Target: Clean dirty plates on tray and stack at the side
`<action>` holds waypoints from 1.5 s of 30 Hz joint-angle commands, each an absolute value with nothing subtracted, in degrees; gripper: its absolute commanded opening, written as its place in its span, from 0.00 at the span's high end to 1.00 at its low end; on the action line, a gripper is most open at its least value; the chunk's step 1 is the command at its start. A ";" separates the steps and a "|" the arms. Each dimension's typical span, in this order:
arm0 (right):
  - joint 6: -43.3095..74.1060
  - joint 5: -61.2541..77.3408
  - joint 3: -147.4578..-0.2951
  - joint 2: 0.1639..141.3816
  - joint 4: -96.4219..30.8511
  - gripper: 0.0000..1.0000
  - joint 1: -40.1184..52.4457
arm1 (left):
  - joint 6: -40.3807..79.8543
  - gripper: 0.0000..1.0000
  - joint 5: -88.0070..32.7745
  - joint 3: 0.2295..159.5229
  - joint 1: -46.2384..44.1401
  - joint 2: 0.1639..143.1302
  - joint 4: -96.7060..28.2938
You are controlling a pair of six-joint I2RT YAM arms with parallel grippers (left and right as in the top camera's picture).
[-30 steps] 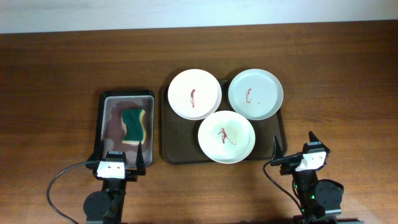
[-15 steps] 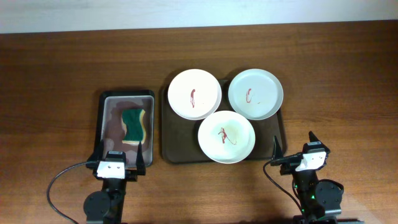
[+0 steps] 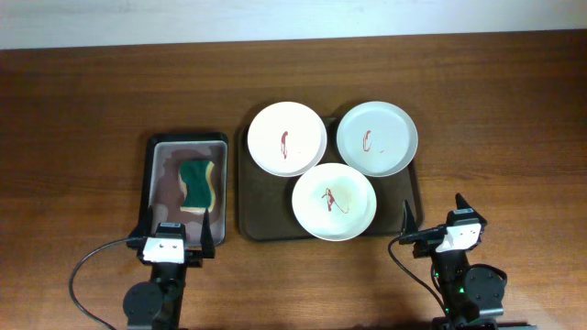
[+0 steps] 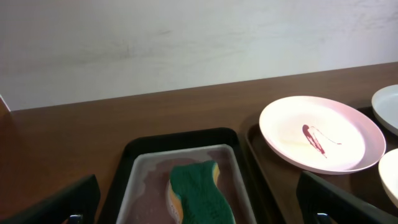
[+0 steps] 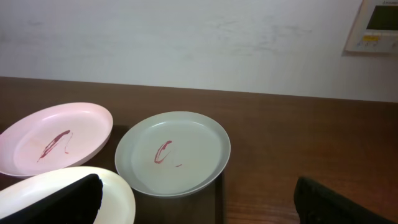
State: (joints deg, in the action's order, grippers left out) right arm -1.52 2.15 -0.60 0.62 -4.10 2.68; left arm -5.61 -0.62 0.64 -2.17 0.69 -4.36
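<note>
Three white plates with red smears lie on the dark brown tray: one at the back left, one at the back right, one at the front middle. The left gripper is open and empty at the near end of the grey pan. The right gripper is open and empty near the tray's front right corner. The left wrist view shows the back left plate. The right wrist view shows the back right plate, the back left plate and the front plate's edge.
A grey metal pan with a black rim stands left of the tray, holding a green and yellow sponge in brownish water. The sponge also shows in the left wrist view. A wall runs along the table's far edge.
</note>
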 commanded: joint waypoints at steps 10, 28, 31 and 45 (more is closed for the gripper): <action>-1.48 2.33 -0.32 0.21 -4.34 0.01 3.01 | -6.55 0.01 -1.85 0.51 -1.85 0.40 -4.62; 3.73 5.91 -6.72 4.47 -9.91 0.01 2.98 | 0.86 0.01 -2.76 7.77 -1.85 2.33 -14.68; 3.68 7.77 -12.64 9.89 -15.14 0.01 2.98 | 0.86 0.01 -2.76 12.60 -1.85 6.20 -18.22; 3.68 11.51 -48.53 49.06 -43.66 0.01 2.98 | 0.82 0.01 -2.79 45.56 -1.85 46.70 -40.14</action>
State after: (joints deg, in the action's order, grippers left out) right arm 3.16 10.46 -42.52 43.53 -40.27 2.68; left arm 0.27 -2.15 36.99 -2.15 38.65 -36.07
